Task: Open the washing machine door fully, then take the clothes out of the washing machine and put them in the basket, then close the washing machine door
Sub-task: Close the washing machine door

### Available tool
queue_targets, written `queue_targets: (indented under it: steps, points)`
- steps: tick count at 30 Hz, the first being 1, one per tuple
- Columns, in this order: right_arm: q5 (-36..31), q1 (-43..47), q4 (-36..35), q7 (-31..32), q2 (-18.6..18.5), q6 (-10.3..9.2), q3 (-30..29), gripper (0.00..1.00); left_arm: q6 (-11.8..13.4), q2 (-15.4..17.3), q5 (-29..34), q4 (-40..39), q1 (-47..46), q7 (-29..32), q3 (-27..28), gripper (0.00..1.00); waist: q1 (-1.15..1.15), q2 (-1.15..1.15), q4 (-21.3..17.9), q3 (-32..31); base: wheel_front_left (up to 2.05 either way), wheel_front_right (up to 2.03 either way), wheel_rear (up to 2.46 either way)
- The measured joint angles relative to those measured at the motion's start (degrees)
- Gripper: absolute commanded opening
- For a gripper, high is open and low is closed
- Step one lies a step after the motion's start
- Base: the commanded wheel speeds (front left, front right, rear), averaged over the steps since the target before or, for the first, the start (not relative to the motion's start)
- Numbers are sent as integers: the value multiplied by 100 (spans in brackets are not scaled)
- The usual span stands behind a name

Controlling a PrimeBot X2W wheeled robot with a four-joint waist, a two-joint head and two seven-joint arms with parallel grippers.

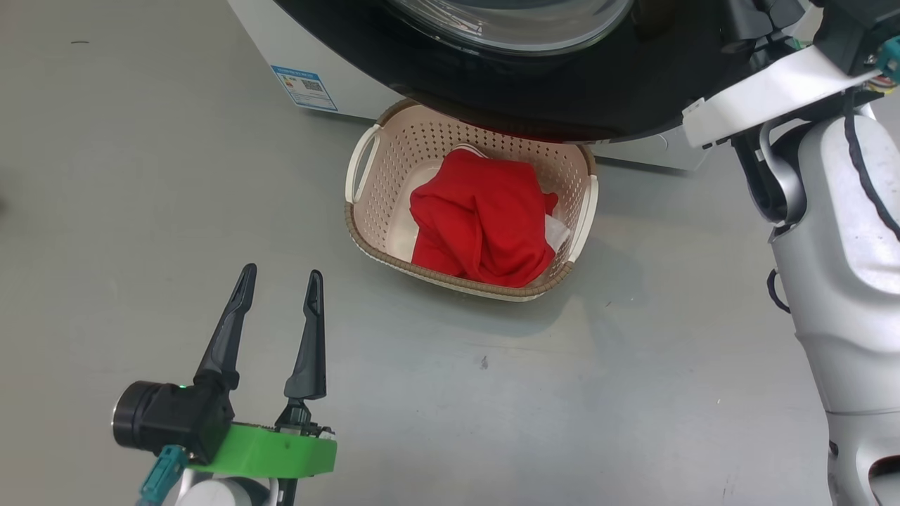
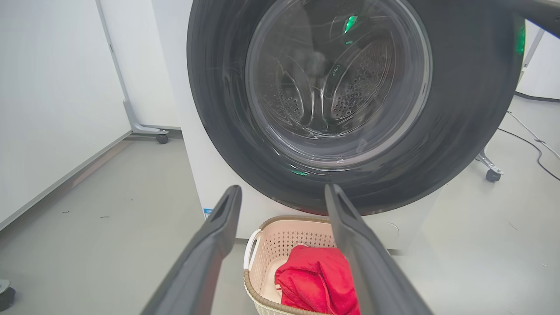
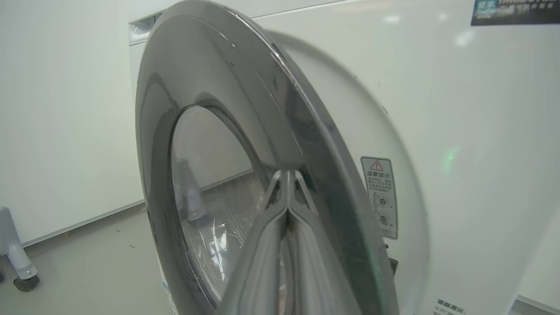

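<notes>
The cream basket (image 1: 397,165) stands on the floor just in front of the washing machine (image 1: 281,35), with the red clothes (image 1: 485,218) and a bit of white fabric piled inside. Over the basket's far edge hangs the washing machine door (image 1: 562,91), its black rim a little way off the white front. My left gripper (image 1: 281,274) is open and empty, left of and nearer than the basket (image 2: 271,245). My right gripper (image 3: 287,173) is shut, empty, with its tips at the glossy rim of the door (image 3: 210,74). Whether they touch it I cannot tell.
My right arm (image 1: 837,281) fills the right edge of the head view. White panels on castors (image 2: 162,139) stand left of the machine, and a cable (image 2: 533,144) runs over the floor to its right. Bare grey floor surrounds the basket.
</notes>
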Motion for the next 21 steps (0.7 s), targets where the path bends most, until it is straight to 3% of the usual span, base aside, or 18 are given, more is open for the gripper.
queue_targets:
  steps: [21]
  points:
    - [22,-1164,711,127,-413,49,-40,0,-52,-97,0,66,-155,-1,-45,100,0,0,229,232,0,0,0]
